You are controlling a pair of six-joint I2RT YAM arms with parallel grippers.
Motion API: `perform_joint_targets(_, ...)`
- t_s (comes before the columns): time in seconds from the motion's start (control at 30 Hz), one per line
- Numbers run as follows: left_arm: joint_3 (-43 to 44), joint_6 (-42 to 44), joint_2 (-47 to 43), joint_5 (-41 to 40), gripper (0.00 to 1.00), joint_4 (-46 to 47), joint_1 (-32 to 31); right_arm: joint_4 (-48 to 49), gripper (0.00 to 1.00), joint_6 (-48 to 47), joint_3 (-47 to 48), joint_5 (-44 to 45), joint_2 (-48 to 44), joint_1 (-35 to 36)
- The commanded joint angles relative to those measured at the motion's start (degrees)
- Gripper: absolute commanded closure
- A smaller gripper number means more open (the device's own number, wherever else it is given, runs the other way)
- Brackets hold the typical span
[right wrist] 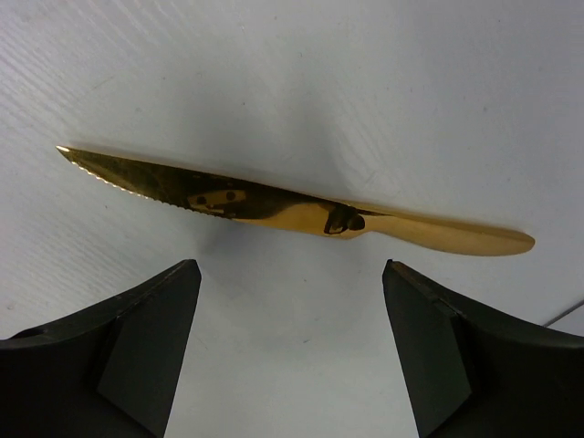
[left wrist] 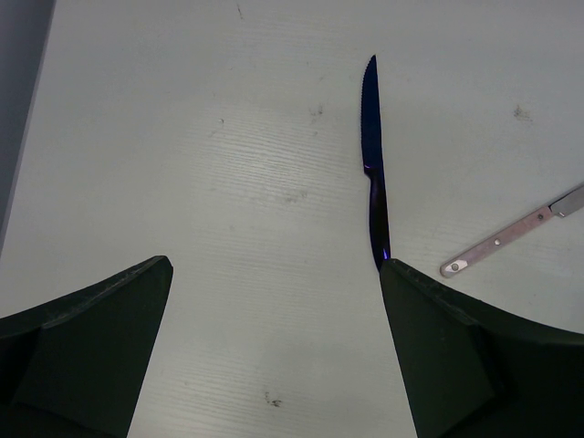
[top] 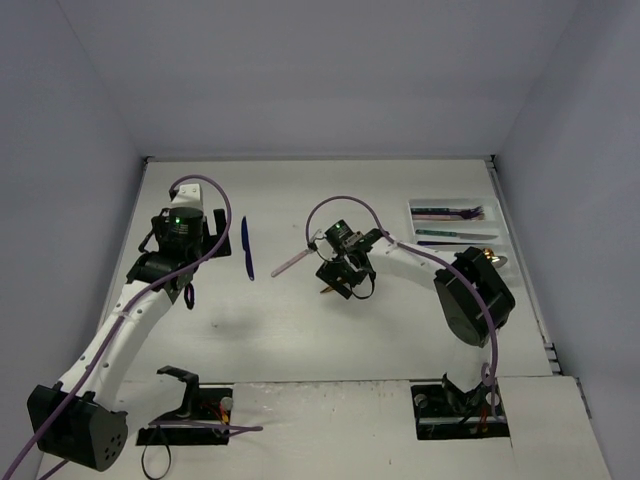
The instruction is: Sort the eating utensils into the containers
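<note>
Right wrist view: finds the right gripper point(right wrist: 290, 266) spread wide, gripping nothing, poised over the gold knife point(right wrist: 292, 205) lying flat on the table point(right wrist: 411, 82). Puts the knife's length along the line from one finger to the other, not across it. Risks, on closing like that, pressing on blade and handle ends or shoving the knife endwise instead of pinching it; probably calls for a wrist turn first. Risks too a slip on such thin, polished metal: little edge to catch, likely to pivot or skate away under one finger landing early.

Left wrist view: finds the left gripper point(left wrist: 276, 263) fully parted and likewise holding nothing. Places the dark blue knife point(left wrist: 373, 164) off to one side, handle end just beside one finger point(left wrist: 429, 328), not between the two. Suggests a closing there would miss, or nudge the knife away from the pink-handled knife point(left wrist: 511, 235) nearby.

Top external view: sets the white tray point(top: 450, 200) at the far right of the table, well apart from both knives, a few utensils point(top: 450, 212) already in its compartments. Means a long carry; threatens a drop with a loose or off-centre grip, or a tilted knife catching a divider and ending across two compartments.
</note>
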Motion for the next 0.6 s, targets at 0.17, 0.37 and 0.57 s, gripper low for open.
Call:
perform_joint_targets(0.17, 1.38, -0.13, -0.18, -0.51, 0.03, 1.88, 0.26, 0.28, 0.25, -0.72, 6.21, 2.39, 4.57, 0.76)
perform_joint_targets(0.37, 1.21, -0.04, -0.49, -0.69, 0.03, 1.82, 0.26, 0.89, 0.28, -0.79, 10.95, 2.45, 9.25, -0.83)
perform_joint_targets(0.57, 1.28, 0.05, -0.68, -0.77, 0.03, 1.9, 0.26, 1.76, 0.3, 0.94, 15.33, 1.94, 12.37, -5.12)
